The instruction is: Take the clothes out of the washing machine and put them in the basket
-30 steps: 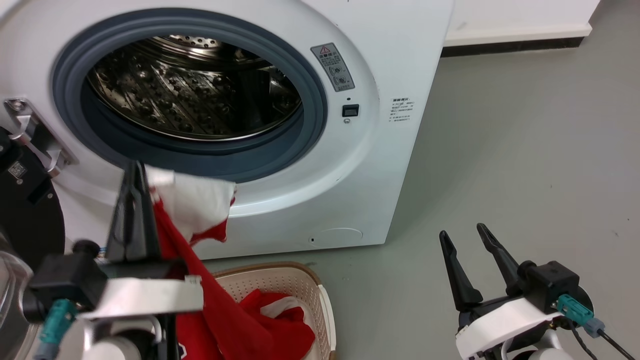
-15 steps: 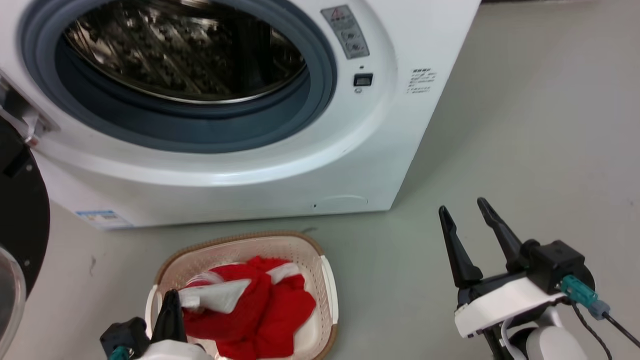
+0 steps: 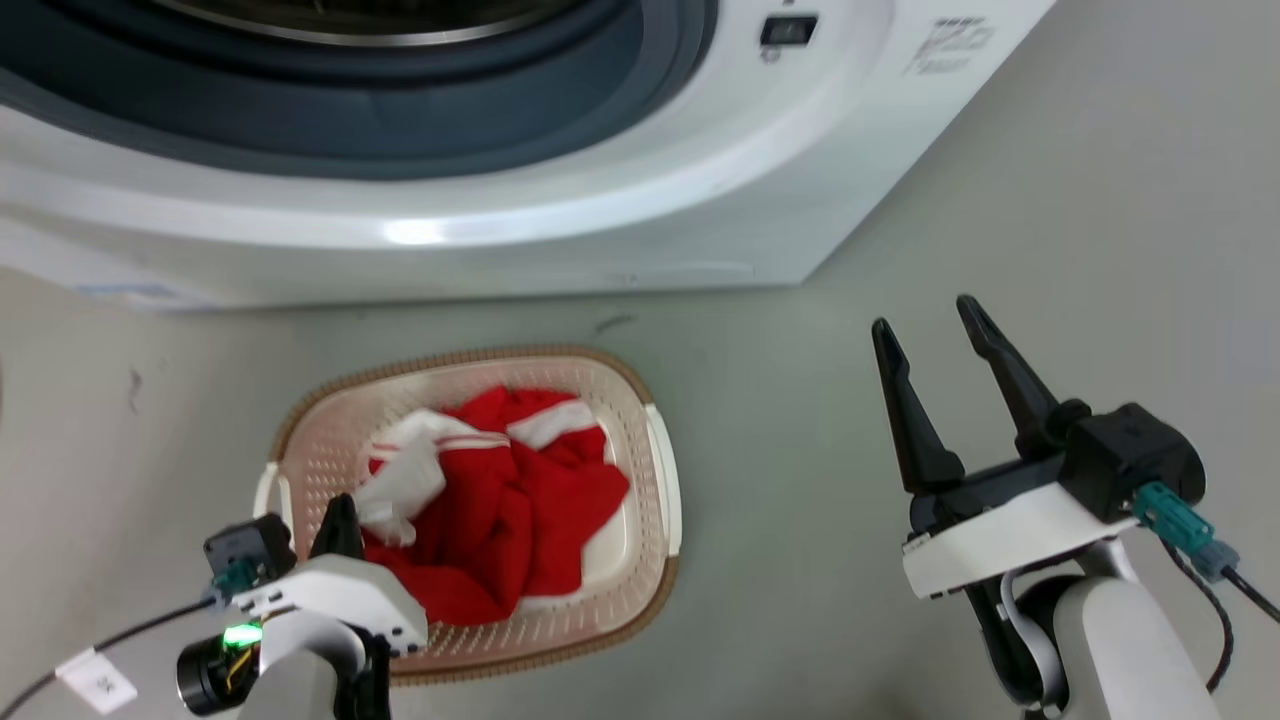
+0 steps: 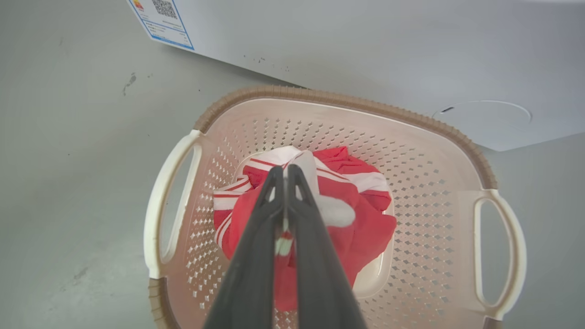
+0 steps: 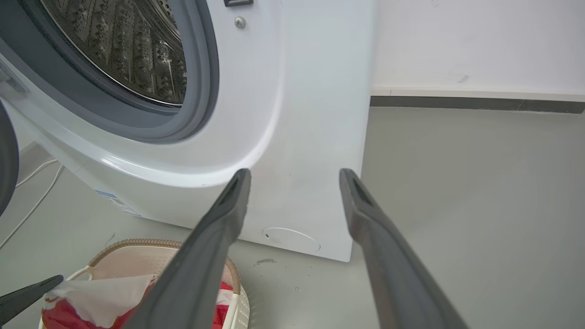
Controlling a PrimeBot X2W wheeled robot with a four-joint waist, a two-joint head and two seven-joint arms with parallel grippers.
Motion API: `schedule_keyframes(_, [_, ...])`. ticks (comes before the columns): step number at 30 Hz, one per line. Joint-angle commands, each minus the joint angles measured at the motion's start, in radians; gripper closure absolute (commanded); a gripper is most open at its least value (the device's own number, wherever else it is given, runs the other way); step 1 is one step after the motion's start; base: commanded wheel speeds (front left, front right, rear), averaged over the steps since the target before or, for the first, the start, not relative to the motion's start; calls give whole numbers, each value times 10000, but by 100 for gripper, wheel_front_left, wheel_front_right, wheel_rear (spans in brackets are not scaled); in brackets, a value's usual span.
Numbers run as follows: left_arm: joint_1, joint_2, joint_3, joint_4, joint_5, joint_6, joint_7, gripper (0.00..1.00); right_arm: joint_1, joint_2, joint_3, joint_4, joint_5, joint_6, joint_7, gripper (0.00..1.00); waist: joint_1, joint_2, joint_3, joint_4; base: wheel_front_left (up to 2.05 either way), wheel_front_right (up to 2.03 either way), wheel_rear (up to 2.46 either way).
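The cream basket (image 3: 666, 470) stands on the floor in front of the white washing machine (image 3: 600, 200). Red and white clothes (image 3: 500, 490) lie heaped inside it. My left gripper (image 3: 340, 515) reaches into the basket's left side. In the left wrist view this gripper (image 4: 284, 170) is shut, with a fold of the clothes (image 4: 361, 219) pinched between its fingers, above the basket (image 4: 347, 98). My right gripper (image 3: 925, 315) hangs open and holds nothing, to the right of the basket. The right wrist view shows that gripper (image 5: 295, 173) before the machine (image 5: 297, 114) and its steel drum (image 5: 123, 50).
Grey floor (image 3: 1100, 200) spreads to the right of the machine. A white wall with a dark skirting (image 5: 457, 103) runs behind. The door's black rim (image 5: 7, 160) and a white cable (image 5: 32, 173) lie at the machine's left. A blue-edged label (image 4: 160, 23) sits low on the machine.
My left gripper has carried the red garment from the machine's door down into the basket, still shut on it. The head camera has tilted down. The right gripper stays open.
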Motion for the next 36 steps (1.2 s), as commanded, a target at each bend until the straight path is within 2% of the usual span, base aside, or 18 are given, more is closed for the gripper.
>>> schedule_keyframes(1, [-393, 52, 72, 332, 125, -27, -39, 100, -265, 10, 59, -71, -97, -3, -11, 0, -2, -1, 898, -70, 0, 0, 0])
schedule_keyframes(12, [-2449, 261, 567, 2269, 550, -25, -34, 100, -1002, 12, 237, -220, -249, -3, -169, 0, -2, -1, 2804, -526, 0, 0, 0])
schedule_keyframes(20, [-3109, 398, 748, 3238, 693, -59, -35, 100, -1317, 10, 449, -84, -148, -5, -651, 0, -2, -1, 3081, -804, 0, 0, 0])
schedule_keyframes(21, [-3131, 389, 810, 3331, 634, -65, -35, 81, -1325, 12, 462, -13, -133, -5, -677, 0, -2, -1, 3006, -810, 0, 0, 0])
schedule_keyframes(22, [-3136, 404, 840, 3419, 653, -63, -35, 26, -1313, 12, 467, 64, -113, -5, -698, 0, -2, -1, 2899, -814, 0, 0, 0])
schedule_keyframes(23, [-3043, 394, 893, 3537, 660, -70, -35, 0, -1253, 10, 445, 263, -95, -5, -773, 0, -2, -1, 2601, -805, 0, 0, 0])
schedule_keyframes(28, [-2479, 285, 982, 3243, 756, -261, -35, 0, -1053, 10, 337, 780, -31, -5, -933, 0, -2, -1, 1486, -720, 0, 0, 0])
schedule_keyframes(36, [-1159, -14, 1209, 1445, 1091, -605, -35, 0, -428, 9, -68, 1408, -113, -5, -988, 0, -2, -1, -727, -549, 0, 0, 0])
